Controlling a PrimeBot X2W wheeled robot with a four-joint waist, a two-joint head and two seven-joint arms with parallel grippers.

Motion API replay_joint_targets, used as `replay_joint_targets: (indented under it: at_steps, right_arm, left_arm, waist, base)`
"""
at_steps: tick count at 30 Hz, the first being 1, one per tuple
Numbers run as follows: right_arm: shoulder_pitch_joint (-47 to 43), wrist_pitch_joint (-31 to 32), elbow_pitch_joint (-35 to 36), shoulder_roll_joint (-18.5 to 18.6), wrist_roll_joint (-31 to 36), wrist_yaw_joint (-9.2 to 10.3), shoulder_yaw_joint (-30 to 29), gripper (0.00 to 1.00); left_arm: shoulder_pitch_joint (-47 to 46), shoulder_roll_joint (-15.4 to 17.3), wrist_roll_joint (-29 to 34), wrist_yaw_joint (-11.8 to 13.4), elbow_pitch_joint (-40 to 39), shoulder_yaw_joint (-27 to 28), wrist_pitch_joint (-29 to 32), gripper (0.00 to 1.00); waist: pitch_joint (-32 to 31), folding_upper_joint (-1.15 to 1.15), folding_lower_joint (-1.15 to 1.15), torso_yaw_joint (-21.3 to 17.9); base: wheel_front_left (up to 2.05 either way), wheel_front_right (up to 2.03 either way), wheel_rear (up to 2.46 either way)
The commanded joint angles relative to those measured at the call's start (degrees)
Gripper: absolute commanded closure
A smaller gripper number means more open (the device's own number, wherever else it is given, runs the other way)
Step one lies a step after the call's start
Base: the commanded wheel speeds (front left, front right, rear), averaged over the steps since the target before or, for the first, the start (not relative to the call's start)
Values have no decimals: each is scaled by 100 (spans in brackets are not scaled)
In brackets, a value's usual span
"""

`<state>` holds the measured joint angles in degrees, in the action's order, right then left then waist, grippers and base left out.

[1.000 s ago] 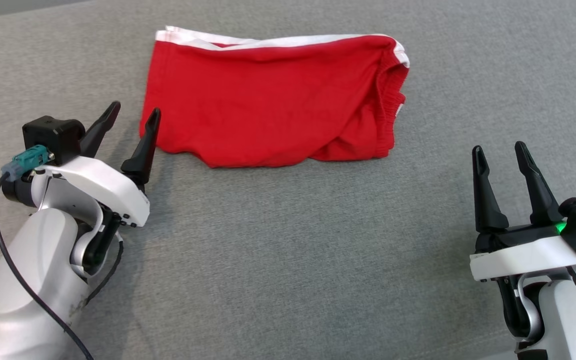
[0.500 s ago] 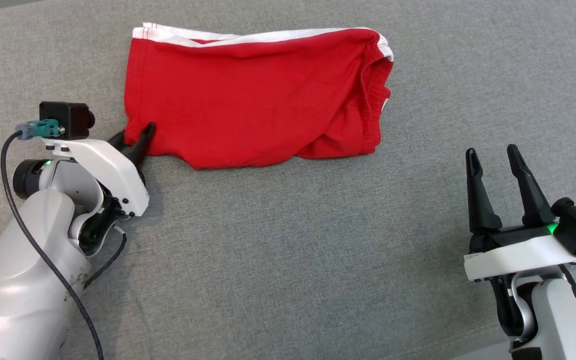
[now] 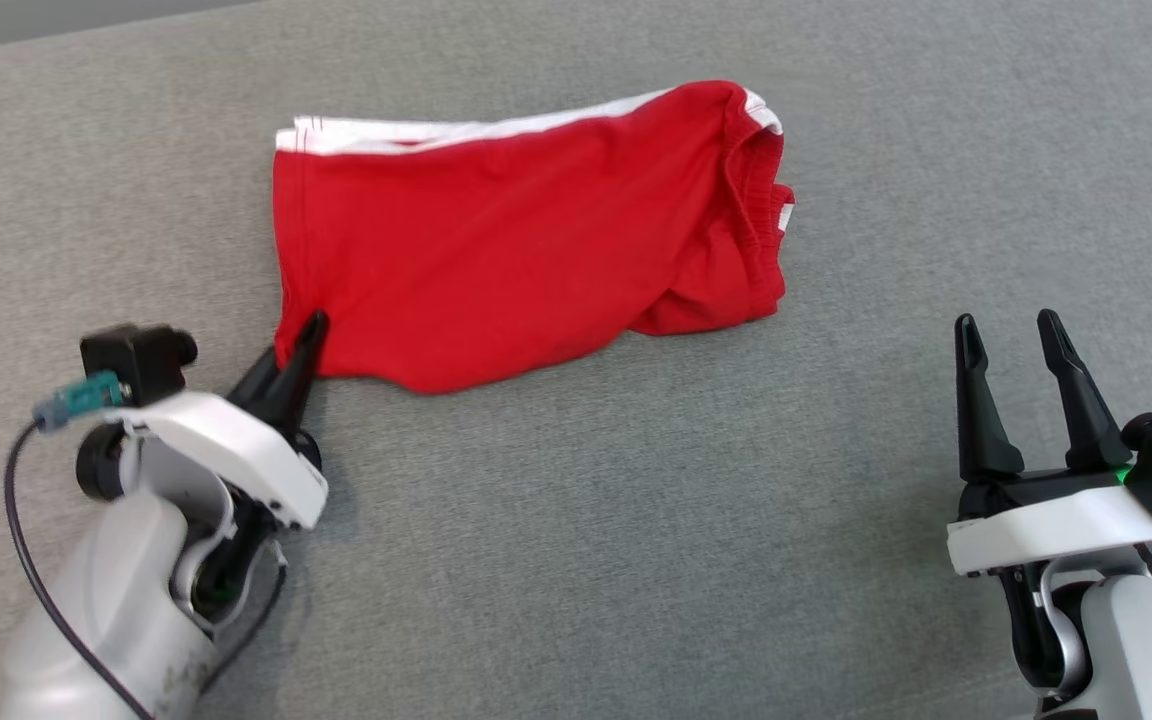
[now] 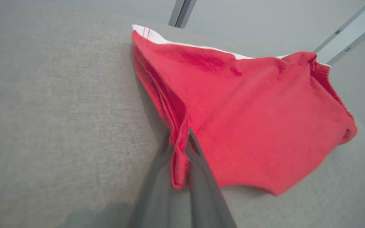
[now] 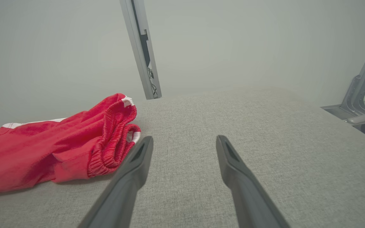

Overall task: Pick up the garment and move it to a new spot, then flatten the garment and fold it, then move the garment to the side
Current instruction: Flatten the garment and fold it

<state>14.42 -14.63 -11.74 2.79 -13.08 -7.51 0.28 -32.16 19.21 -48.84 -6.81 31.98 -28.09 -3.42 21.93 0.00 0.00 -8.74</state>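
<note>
Garment (image 3: 526, 240), a pair of red shorts with white trim, lies toward the far middle of a grey fabric worktop (image 3: 576, 560). A second ago the left end effector (image 3: 308, 330) stood with its fingers spread just beside the near left corner. Now they are pressed together on that corner, red cloth bunched between them in the left wrist view (image 4: 181, 148), and the shorts look drawn askew toward the grip. That suggests a brief tug on the corner rather than a carry to a new spot. The right end effector (image 3: 1004, 325) hovers at the near right, fingers apart and empty, well clear of the elastic waistband (image 3: 751, 200) at the garment's right end. Bare worktop lies open across the near side and to the right. Its far edge runs close behind the garment, with metal frame posts (image 5: 141, 47) beyond.
</note>
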Motion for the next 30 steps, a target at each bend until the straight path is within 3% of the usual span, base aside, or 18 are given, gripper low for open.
replay_joint_targets:
  at_steps: [1,12,13,14,15,23,30]
  right_arm:
    - [-65,41,45,29,64,4,-44,0]
    - [-238,353,245,30,205,4,-158,0]
    - [-237,381,252,29,200,4,-150,0]
    - [-246,396,256,29,200,4,-137,0]
    - [-261,404,258,29,209,4,-138,0]
    - [-304,537,374,27,386,4,-180,0]
    - [-396,710,476,30,651,4,-281,0]
  left_arm:
    - [230,9,-10,66,-107,23,-59,100]
    - [1349,116,92,819,-1568,-87,-40,100]
    - [1383,128,108,877,-1643,-67,-64,82]
    - [1425,116,100,937,-1704,-34,-111,4]
    - [1465,100,120,1005,-1767,-1,-185,0]
    - [1725,60,731,1810,-2247,272,-1001,0]
    - [1933,267,1294,2145,-2636,556,-1163,0]
  waist:
    - [-68,0,0,113]
    - [-272,0,0,525]
    - [-281,0,0,534]
    - [-303,0,0,542]
    - [-325,0,0,552]
    - [-590,0,0,676]
    - [-874,0,0,859]
  base:
    - [0,0,0]
    - [0,0,0]
    - [0,0,0]
    - [0,0,0]
    - [0,0,0]
    - [0,0,0]
    - [0,0,0]
